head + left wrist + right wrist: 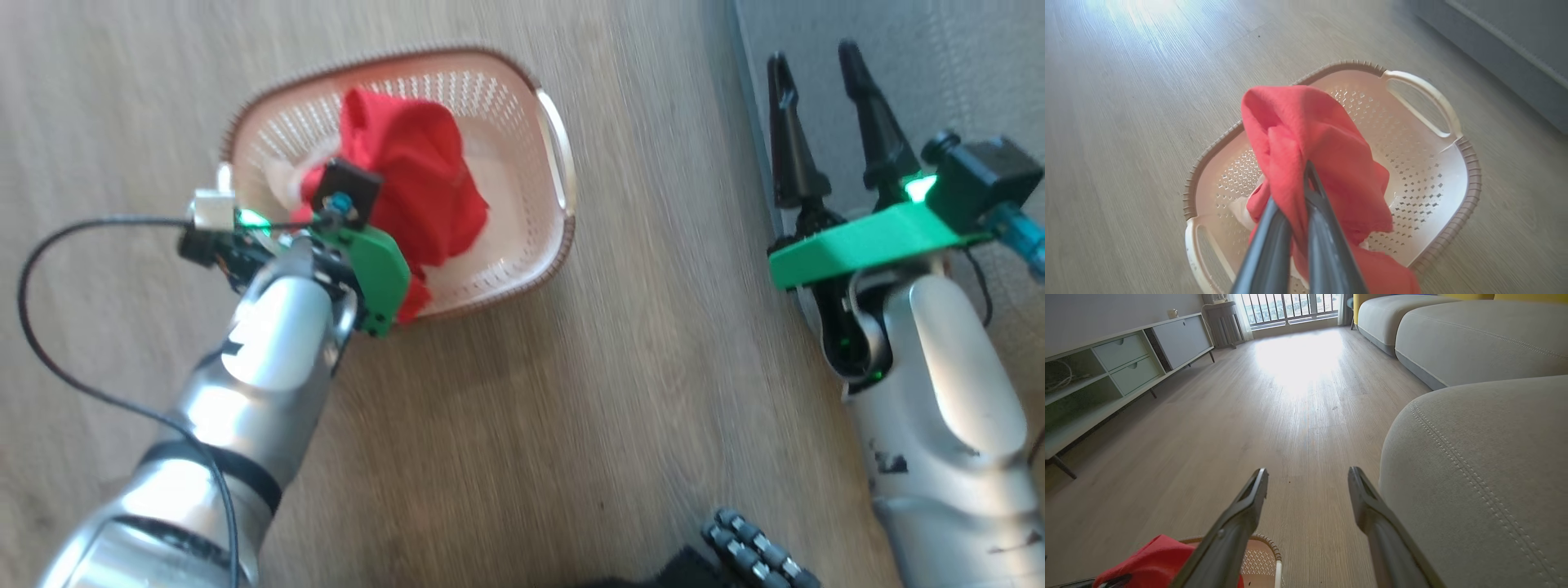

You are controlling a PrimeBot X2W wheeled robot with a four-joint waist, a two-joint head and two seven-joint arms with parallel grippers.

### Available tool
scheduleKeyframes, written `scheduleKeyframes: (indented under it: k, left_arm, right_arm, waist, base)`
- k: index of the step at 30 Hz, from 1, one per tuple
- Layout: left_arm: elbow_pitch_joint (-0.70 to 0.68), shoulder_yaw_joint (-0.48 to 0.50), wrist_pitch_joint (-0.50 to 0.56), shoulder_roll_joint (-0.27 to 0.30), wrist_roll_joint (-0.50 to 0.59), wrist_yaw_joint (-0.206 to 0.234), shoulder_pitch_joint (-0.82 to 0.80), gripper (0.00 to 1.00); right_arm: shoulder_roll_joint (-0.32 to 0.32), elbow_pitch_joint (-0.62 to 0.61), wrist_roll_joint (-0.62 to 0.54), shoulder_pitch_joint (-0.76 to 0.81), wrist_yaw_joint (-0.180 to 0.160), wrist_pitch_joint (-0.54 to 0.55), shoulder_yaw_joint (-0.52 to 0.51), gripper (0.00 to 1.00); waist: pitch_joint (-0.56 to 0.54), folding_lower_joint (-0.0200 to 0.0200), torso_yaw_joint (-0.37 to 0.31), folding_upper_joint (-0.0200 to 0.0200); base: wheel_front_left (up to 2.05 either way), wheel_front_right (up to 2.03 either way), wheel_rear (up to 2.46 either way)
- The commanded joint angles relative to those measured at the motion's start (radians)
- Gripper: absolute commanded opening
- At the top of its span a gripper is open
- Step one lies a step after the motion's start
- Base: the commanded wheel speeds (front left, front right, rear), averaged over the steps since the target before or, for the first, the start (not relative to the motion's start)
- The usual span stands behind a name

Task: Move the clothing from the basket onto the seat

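Left gripper (1291, 183) pinched the clothing (1327, 143) over the basket (1470, 179); the seat (1474, 465) lay to the basket's right — nearer the right gripper (1307, 477), spread and empty.

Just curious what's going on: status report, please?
Left gripper shut on clothing, raised above basket. Right gripper open beside seat. Wood floor lies between.

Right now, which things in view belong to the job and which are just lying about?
Job: clothing, pinched by the left gripper; basket; seat.
Lying about: cabinet; farther cushions; right gripper, open and holding nothing.
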Motion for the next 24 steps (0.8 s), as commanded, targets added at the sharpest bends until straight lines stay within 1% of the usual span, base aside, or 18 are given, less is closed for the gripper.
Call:
scheduleKeyframes:
  k: [1,5,6,12,24]
  left_arm:
    - [-0.045,0.004,-0.012,0.011,-0.024,-0.001,0.025,0.0]
    - [-0.143,-0.025,-0.013,0.011,-0.077,0.009,0.069,0.0]
    - [-0.143,-0.025,-0.013,0.011,-0.077,0.009,0.069,0.0]
    - [-0.273,-0.052,-0.014,0.011,-0.12,0.026,0.119,0.0]
    - [-0.526,-0.056,-0.014,0.011,-0.14,0.039,0.173,0.0]
  right_arm:
    - [-0.01,-0.017,-0.008,0.038,0.0,-0.006,0.017,1.0]
    - [-0.023,0.003,-0.011,0.079,0.0,-0.006,0.03,1.0]
    - [-0.023,0.003,-0.011,0.079,0.0,-0.006,0.03,1.0]
    - [-0.032,0.03,-0.016,0.14,0.0,-0.006,0.041,1.0]
    - [-0.03,0.075,-0.019,0.243,0.0,-0.006,0.067,1.0]
  waist:
    - [-0.098,0.0,0.044,-0.0001]
    - [-0.177,0.0,0.069,-0.0001]
    - [-0.177,0.0,0.069,-0.0001]
    - [-0.289,0.0,0.108,-0.0001]
    - [-0.465,0.0,0.159,-0.0001]
  base:
    - [0.0,0.0,0.0]
    - [0.0,0.0,0.0]
    - [0.0,0.0,0.0]
    - [0.0,0.0,0.0]
    - [0.0,0.0,0.0]
